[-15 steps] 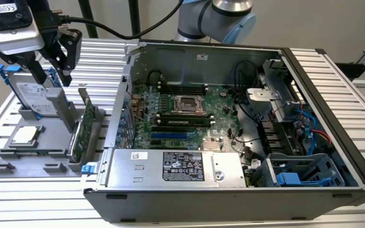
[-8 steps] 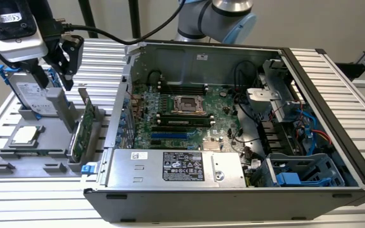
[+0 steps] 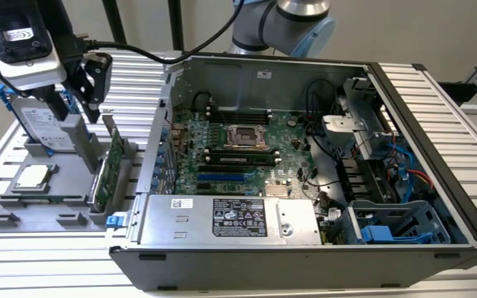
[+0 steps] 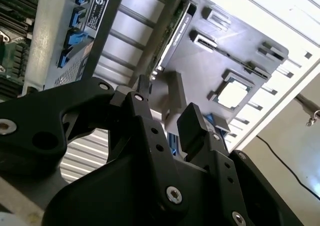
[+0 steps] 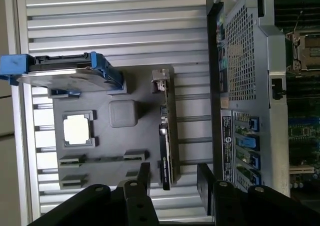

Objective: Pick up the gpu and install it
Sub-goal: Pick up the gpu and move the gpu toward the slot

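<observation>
Overhead, gripper [image 5: 174, 168] hanging empty, fingers spread wide, above one gpu [image 5: 167, 131] standing on edge along gray holder [image 5: 105, 146] rim; open strip separating it from computer case [image 5: 240, 60]. One hard drive [image 5: 65, 75], one chip [image 5: 77, 130] sitting alongside.

**Parts tray beside an open computer case, both on a silver slatted metal table [image 3: 48, 264].**

The grey plastic parts tray [image 3: 52, 217] lies at the exterior view's left of the black open-sided computer case [image 3: 305, 268]. In the tray, the silver hard drive in a blue frame [image 3: 44, 127] stands on edge at the back. The small square silver CPU chip [image 3: 35, 177] lies flat in a recess in front of it. The gpu [image 3: 106, 171], a green circuit-board card, stands on edge along the side nearest the case. The black two-fingered gripper [image 3: 77, 108] hangs above the tray's back half. Inside the case, the green motherboard [image 3: 247, 149] lies flat behind the silver power-supply box [image 3: 222, 217].
</observation>
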### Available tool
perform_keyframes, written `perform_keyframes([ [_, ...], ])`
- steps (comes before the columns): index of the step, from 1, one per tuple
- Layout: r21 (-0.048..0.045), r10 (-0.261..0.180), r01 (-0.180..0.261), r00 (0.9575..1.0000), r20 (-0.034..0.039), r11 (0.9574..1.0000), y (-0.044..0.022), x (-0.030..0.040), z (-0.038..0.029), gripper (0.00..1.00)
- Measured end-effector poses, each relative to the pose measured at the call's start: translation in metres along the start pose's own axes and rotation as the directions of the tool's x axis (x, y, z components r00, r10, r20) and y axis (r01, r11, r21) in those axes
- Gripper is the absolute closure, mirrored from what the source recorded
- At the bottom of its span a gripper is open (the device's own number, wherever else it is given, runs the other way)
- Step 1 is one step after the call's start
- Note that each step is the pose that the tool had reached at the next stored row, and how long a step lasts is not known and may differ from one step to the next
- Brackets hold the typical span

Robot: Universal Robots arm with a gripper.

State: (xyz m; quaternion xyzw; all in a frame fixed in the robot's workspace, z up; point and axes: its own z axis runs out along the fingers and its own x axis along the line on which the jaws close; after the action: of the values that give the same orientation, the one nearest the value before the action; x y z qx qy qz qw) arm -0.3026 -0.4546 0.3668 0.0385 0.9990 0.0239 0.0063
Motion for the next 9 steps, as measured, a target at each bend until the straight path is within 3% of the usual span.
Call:
perform_keyframes([
  [9, 0.0, 0.003, -0.003, 1.0, 0.0002, 1.0, -0.0026, -0.0002, 0.0075, 0.0],
])
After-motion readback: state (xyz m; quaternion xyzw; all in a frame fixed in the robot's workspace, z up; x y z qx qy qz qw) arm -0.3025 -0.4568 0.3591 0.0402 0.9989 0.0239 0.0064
